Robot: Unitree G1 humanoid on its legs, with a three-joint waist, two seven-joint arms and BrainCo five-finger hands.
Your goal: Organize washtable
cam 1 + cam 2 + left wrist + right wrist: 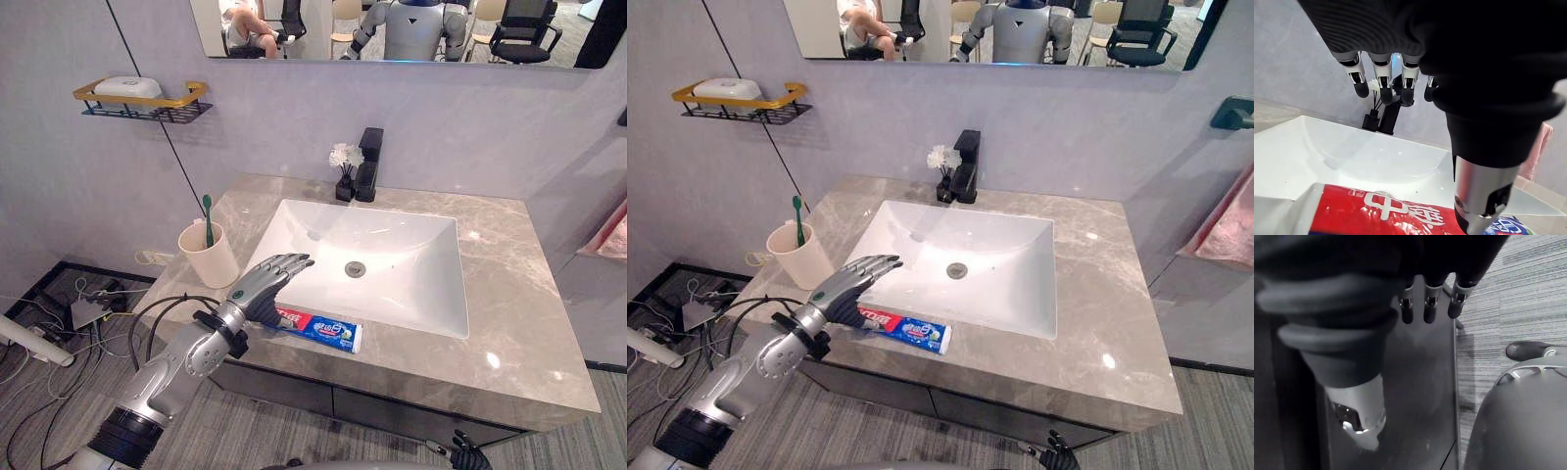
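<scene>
L end of toothpaste tube (328, 333) under left hand (263, 286); right hand (468, 455) partly off btm edge, head views.

Standing here, the print I can see sits on the toothpaste tube (323, 330) lying at the front edge of the counter (529, 323). It has big white characters on its red part and smaller white lettering on the blue end. I can't read either.

Bright, even light from overhead here. The white sink (392, 264) gleams, and small glare spots sit on the polished desk (529, 323) to its right. A soft shadow lies under the left hand (263, 284). Down by the right hand (1429, 308) it's dim: dark cabinet (1420, 382), paler floor (1518, 293).
</scene>
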